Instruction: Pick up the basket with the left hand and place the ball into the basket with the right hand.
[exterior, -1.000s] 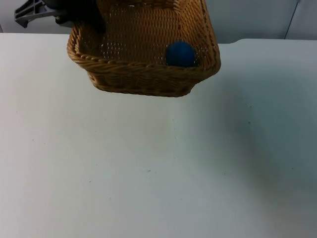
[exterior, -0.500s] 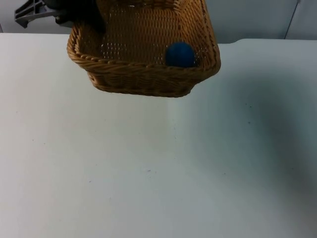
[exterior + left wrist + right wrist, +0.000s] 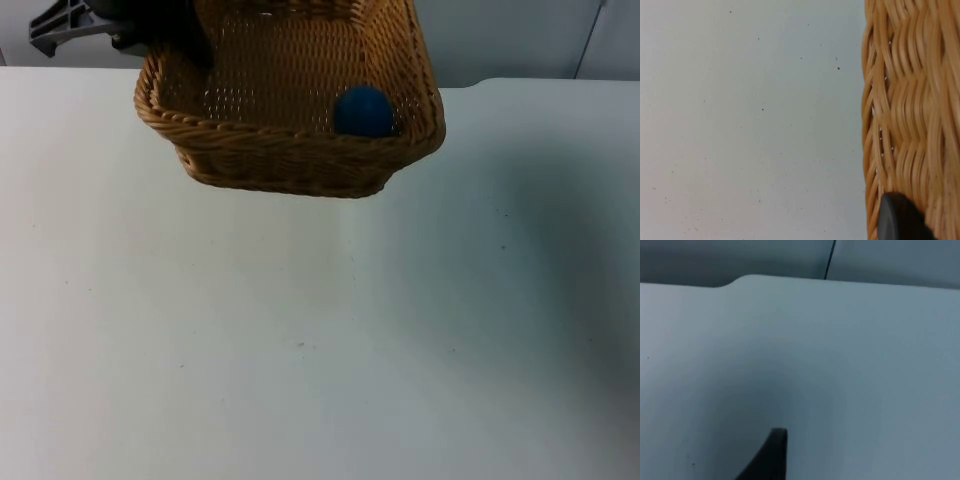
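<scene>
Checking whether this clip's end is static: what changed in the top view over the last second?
Almost nothing. The basket hangs at the same place above the table, held at its far left rim by the left gripper, and the blue ball lies in the same near right corner inside it. Only the soft shadow on the table's right side shifted slightly.

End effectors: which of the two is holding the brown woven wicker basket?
The left end effector: its black tip presses the brown woven wicker basket at its wall, while the right end effector hangs over bare white table.
</scene>
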### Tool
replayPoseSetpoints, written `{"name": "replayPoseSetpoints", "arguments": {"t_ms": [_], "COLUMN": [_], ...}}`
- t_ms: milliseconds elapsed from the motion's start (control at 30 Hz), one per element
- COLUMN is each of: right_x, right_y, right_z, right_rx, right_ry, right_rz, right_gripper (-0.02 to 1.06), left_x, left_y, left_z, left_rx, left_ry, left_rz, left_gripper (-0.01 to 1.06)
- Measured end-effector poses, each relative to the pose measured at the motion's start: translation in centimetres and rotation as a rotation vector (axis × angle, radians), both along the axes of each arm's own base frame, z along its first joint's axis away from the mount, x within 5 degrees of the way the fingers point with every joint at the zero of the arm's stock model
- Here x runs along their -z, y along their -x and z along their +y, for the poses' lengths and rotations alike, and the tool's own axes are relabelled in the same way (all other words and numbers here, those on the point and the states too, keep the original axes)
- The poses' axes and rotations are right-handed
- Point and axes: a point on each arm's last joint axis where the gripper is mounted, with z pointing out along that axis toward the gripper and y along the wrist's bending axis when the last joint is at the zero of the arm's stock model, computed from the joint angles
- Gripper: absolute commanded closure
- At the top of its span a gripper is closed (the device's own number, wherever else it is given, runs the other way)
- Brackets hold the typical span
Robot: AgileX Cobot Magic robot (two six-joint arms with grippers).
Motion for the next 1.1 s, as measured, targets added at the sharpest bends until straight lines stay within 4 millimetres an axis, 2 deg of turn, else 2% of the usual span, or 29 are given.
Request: {"name": "replayPoseSetpoints", "arguments": {"t_ms": [133,167,300,333,433,500,533,667,733,867,1100], "right_x": [-2.6,-2.6,-3.8,-3.8,-4.0,-3.0,-3.0,-1.7,-1.5,-1.3,-0.3], "right_y": [2.1,2.1,6.4,6.4,11.3,14.4,14.4,20.2,22.0,22.8,21.5], "right_z": [0.1,0.1,0.4,0.4,0.6,0.7,0.7,1.0,0.9,0.9,1.3], "right_rx": [0.006,0.006,0.018,0.018,0.056,0.067,0.067,0.082,0.094,0.101,0.08], "right_ry": [0.0,0.0,-0.006,-0.006,-0.024,-0.027,-0.027,-0.025,-0.007,0.023,0.017], "right_rz": [-0.059,-0.059,-0.106,-0.106,-0.162,-0.167,-0.167,-0.215,-0.242,-0.255,-0.203], "right_gripper": [0.02,0.02,0.02,0.02,0.02,0.02,0.02,0.02,0.02,0.02,0.02], "left_x": [0.0,0.0,0.0,0.0,0.0,0.0,0.0,0.0,0.0,0.0,0.2], "left_y": [0.0,0.0,0.0,0.0,0.0,0.0,0.0,0.0,0.0,0.0,0.1], "left_z": [0.0,0.0,0.0,0.0,0.0,0.0,0.0,0.0,0.0,0.0,0.0], "left_rx": [0.004,0.004,0.017,0.017,0.021,0.023,0.023,0.023,0.024,0.024,0.023], "left_ry": [-0.004,-0.004,-0.01,-0.01,-0.012,-0.013,-0.013,-0.013,-0.014,-0.014,-0.017], "left_rz": [0.0,0.0,-0.007,-0.007,-0.007,-0.008,-0.008,-0.008,-0.006,-0.006,-0.003], "left_gripper": [1.05,1.05,1.05,1.05,1.05,1.05,1.05,1.05,1.05,1.05,1.05]}}
